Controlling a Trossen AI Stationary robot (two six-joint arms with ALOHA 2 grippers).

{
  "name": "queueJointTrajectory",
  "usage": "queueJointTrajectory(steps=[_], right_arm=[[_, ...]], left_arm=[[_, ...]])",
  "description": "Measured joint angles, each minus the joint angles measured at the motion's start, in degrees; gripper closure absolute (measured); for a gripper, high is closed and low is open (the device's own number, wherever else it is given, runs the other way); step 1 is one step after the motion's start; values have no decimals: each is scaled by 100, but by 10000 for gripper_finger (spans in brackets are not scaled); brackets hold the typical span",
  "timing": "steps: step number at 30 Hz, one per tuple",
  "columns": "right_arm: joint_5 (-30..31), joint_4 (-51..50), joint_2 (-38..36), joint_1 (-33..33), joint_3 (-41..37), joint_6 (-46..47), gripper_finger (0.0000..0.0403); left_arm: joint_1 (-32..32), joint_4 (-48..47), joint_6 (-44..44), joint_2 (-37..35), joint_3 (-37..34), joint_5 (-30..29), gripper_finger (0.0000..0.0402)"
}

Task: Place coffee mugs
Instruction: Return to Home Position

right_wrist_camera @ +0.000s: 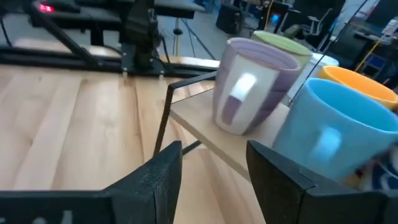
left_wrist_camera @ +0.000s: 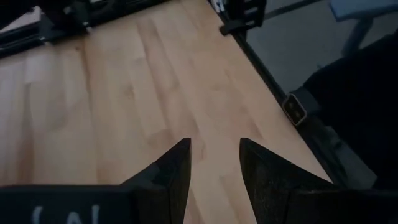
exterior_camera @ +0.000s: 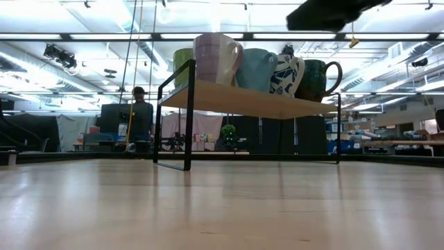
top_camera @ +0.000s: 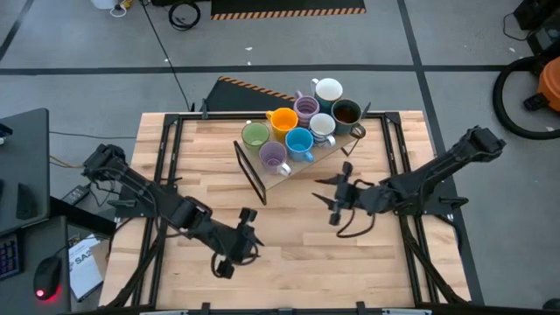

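Eight mugs stand upright in a cluster on a raised wooden shelf (top_camera: pixel 308 164) with black metal legs, at the far middle of the table: a lilac mug (top_camera: pixel 273 156), blue (top_camera: pixel 299 143), green (top_camera: pixel 255 135), orange (top_camera: pixel 282 121), a second purple (top_camera: pixel 305 108), a white patterned one (top_camera: pixel 322 125), dark brown (top_camera: pixel 346 113) and white (top_camera: pixel 328 90). My right gripper (top_camera: pixel 331 194) hangs open just on the near right of the shelf, facing the lilac mug (right_wrist_camera: pixel 255 84) and the blue mug (right_wrist_camera: pixel 339 127). My left gripper (top_camera: pixel 245 238) is open over the near middle of the table, holding nothing.
The shelf (exterior_camera: pixel 243 101) stands on thin black legs, with open space under it. Black frame rails run along the table's left and right sides. A dark cable (top_camera: pixel 352 229) loops from my right arm at the wrist, above the table. Bare wood lies between the grippers and the near edge.
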Motion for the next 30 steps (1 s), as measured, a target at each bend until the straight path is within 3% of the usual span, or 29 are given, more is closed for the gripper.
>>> queueJointTrajectory(steps=[18,30], right_arm=[[-303,128,-2591,-41,-1678,283,218],[-303,754,-3738,-45,-2621,325,218]], left_arm=[[268,280,268,-466,0,290,260],[691,-225,502,-1777,2,184,260]])
